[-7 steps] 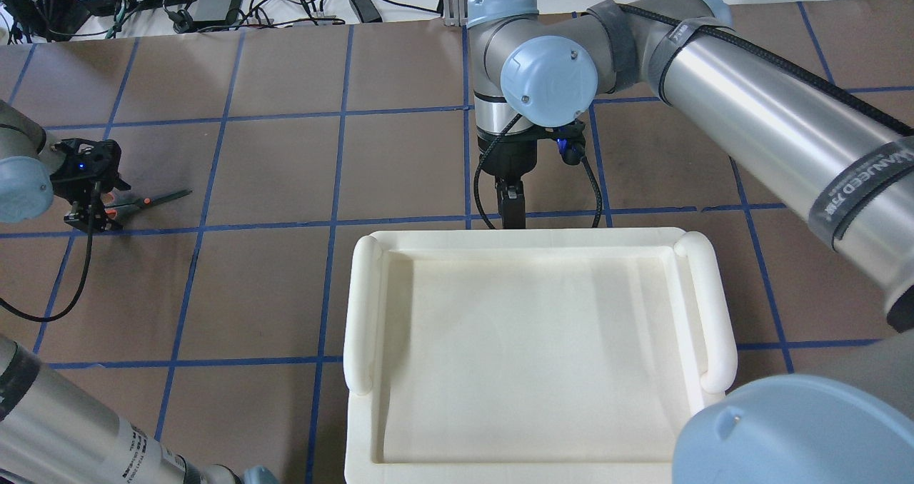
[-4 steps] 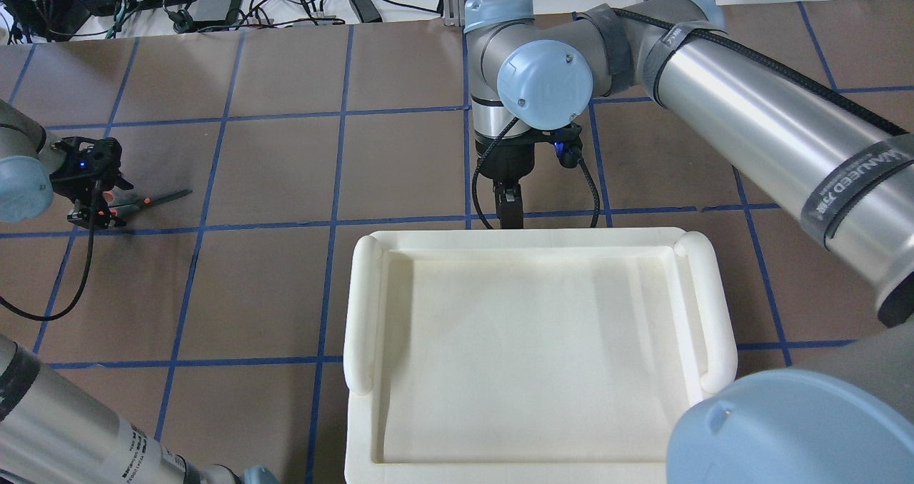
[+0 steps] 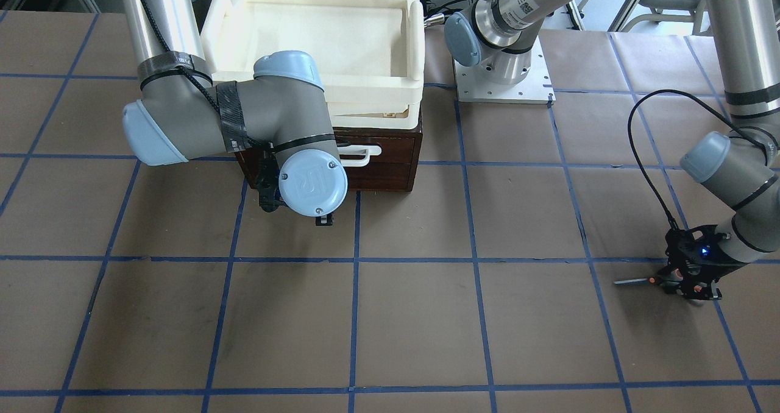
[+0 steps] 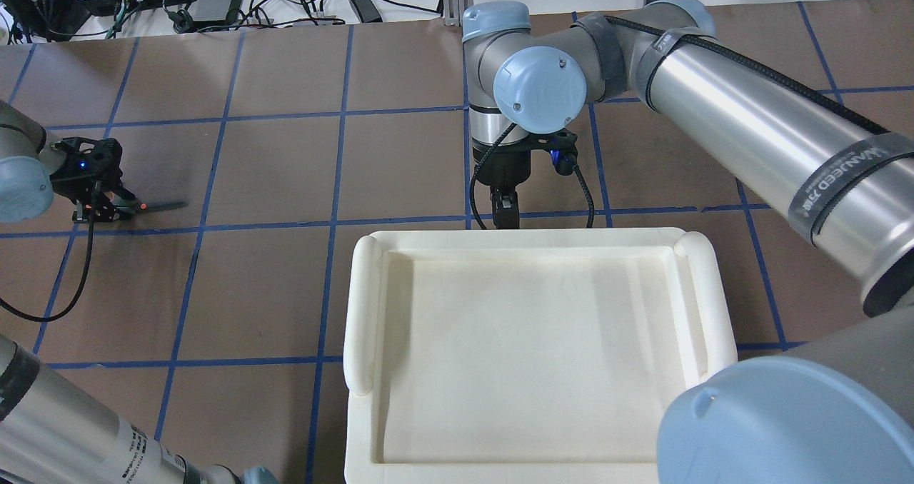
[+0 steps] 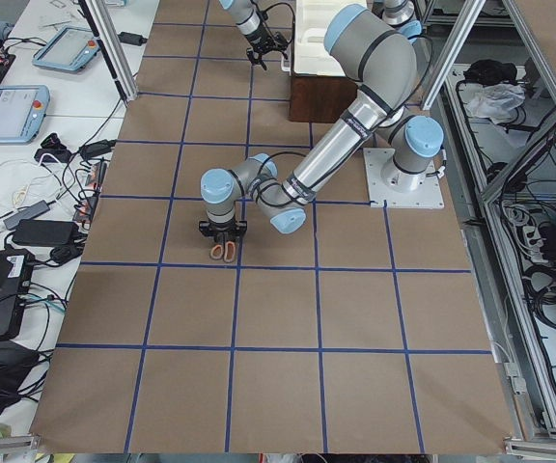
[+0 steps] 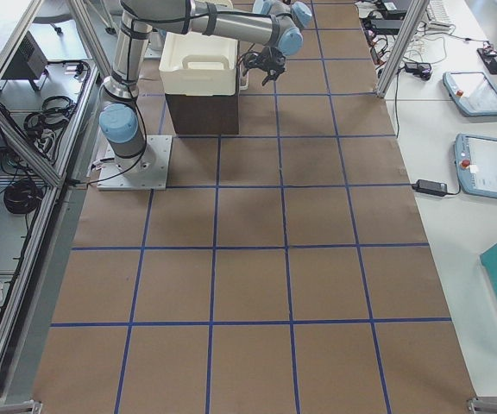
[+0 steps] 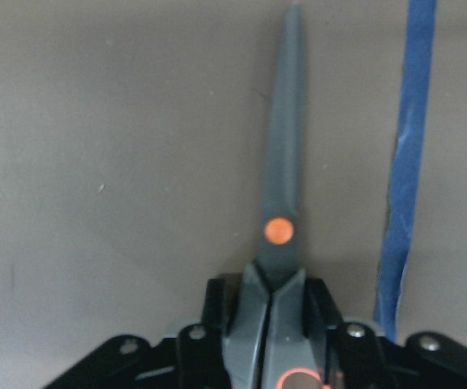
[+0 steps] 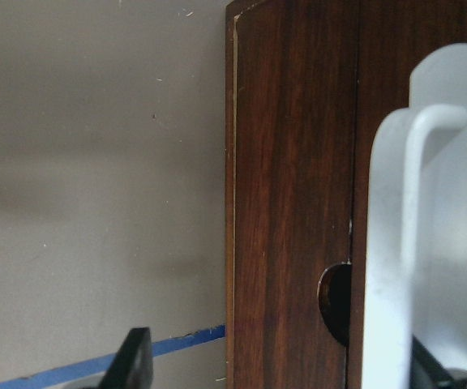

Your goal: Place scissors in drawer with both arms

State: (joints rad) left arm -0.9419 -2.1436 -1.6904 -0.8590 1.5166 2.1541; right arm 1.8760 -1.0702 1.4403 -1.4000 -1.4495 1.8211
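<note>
The scissors (image 4: 166, 204) lie flat on the brown paper at the far left, blades pointing right; they also show in the front view (image 3: 631, 281). My left gripper (image 4: 96, 213) is down over their handles. In the left wrist view the scissors (image 7: 282, 186) point away, and the gripper (image 7: 270, 324) has its fingers on both sides of the handle neck below the orange pivot dot. The dark wooden drawer (image 3: 390, 157) is closed, with its white bar handle (image 3: 359, 155). My right gripper (image 4: 504, 216) is in front of it, jaws apart. In the right wrist view the handle (image 8: 412, 243) is close by.
A cream-white plastic tray (image 4: 364, 313) sits on top of the dark box and hides the drawer from overhead. The left arm's base plate (image 3: 503, 84) stands beside the box. Blue tape lines cross the brown paper.
My left gripper has come down over the scissors' handles and its fingers are closing in on them. My right wrist has shifted slightly toward the tray edge.
</note>
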